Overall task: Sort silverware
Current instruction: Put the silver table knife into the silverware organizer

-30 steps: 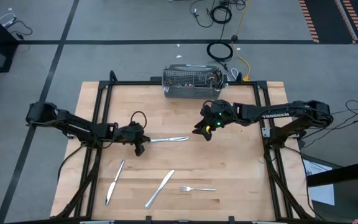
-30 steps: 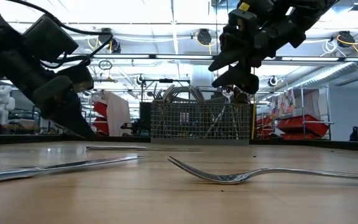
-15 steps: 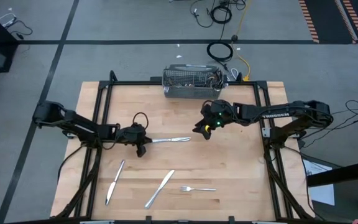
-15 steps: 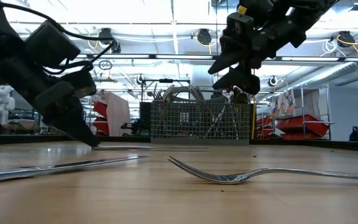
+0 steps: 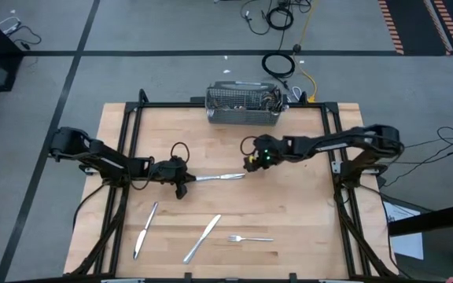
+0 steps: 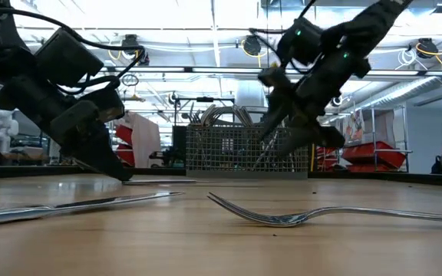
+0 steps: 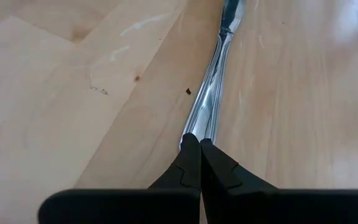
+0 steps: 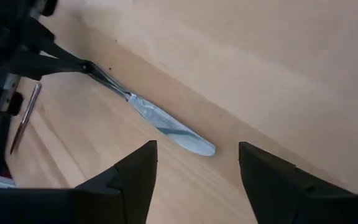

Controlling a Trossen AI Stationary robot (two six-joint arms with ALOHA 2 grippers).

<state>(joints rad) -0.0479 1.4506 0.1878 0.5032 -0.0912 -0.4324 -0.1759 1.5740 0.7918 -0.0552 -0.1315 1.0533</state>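
While left claw (image 7: pixel 199 144) pinches knife (image 7: pixel 213 93), right claw (image 8: pixel 197 163) gapes.

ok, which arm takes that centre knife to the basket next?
Probably the right. Its open hand hovers over the blade tip of the knife, with the basket nearer its side. The left hand is shut on the handle end, ready to pass it over.

The high view looks straight down on the whole desk (image 5: pixel 289 204). The low view sits at desk-top height, facing across toward the basket (image 6: pixel 248 149) at twelve o'clock. Each wrist view looks closely down past its own fingers (image 7: pixel 197 165); both share the same knife (image 8: pixel 166 124), as does the high view.
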